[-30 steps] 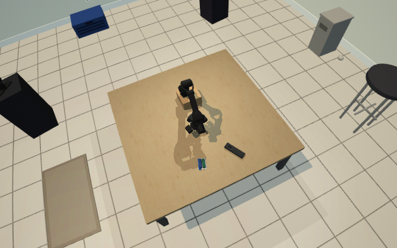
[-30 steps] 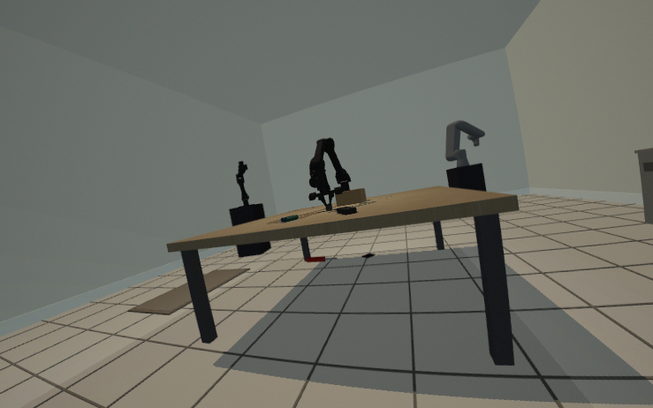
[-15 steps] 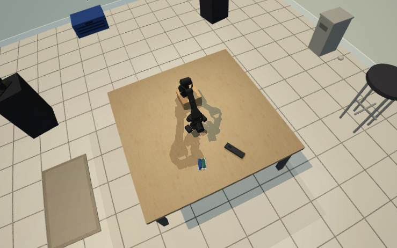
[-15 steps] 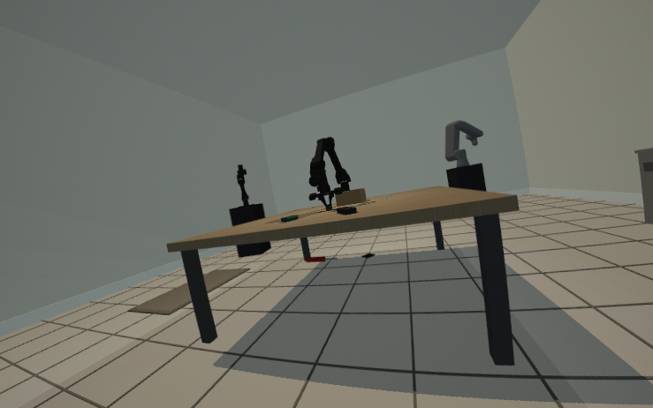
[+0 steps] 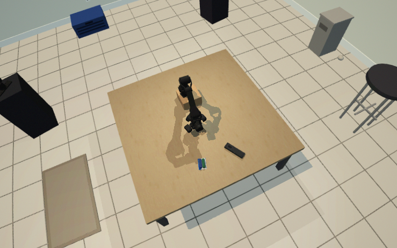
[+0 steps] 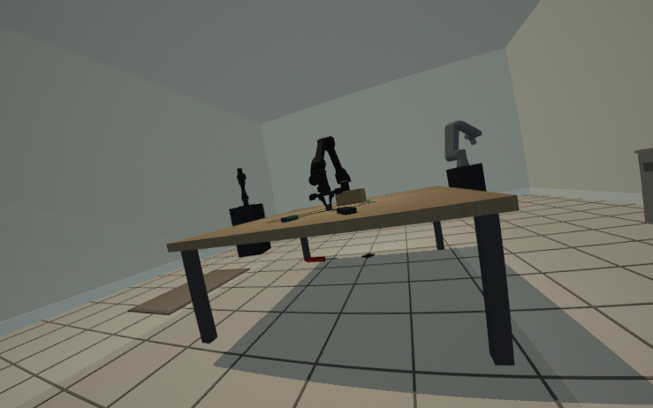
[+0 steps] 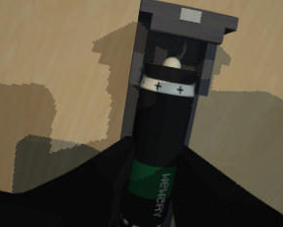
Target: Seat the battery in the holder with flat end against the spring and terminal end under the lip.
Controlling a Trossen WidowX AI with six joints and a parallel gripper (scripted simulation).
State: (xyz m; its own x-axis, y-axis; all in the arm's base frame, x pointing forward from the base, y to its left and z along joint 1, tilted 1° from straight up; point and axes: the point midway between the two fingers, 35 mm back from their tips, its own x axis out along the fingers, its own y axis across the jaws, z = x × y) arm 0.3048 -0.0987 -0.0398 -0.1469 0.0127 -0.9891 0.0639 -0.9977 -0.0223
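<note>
Nearest me, 1 blue-and-green item [image 5: 202,163] [image 6: 289,218] is lying near the edge of the worktop [image 5: 163,197] [image 6: 470,200], and 1 dark oblong object [image 5: 234,150] [image 6: 346,210] is resting off to its side. Neither is looking like part of this job.

Beyond them, the jaws [image 5: 195,126] [image 6: 329,207] are pinching the battery [image 7: 163,123] by its sides, low over the holder [image 7: 184,34]. From the wrist, the battery is lining up roughly between the 2 side walls, its pale terminal nub pointing towards the lip and showing just short of it. The flat end and the spring are hiding from view, so I'm unable to tell whether they're touching, or how deep the battery is sitting.

The step is looking like the final seating. Doing it well is meaning keeping the battery parallel to the walls, easing the flat end against the spring first, then letting the terminal end drop and slide under the lip. If the nub is catching on top, backing off is wiser than pushing. Once it's lying flat, the jaws should be parting evenly and rising straight, without brushing the walls.

Farther back, the arm [image 5: 192,104] [image 6: 337,162] is arching above a wooden block [image 5: 197,100] [image 6: 352,196].
</note>
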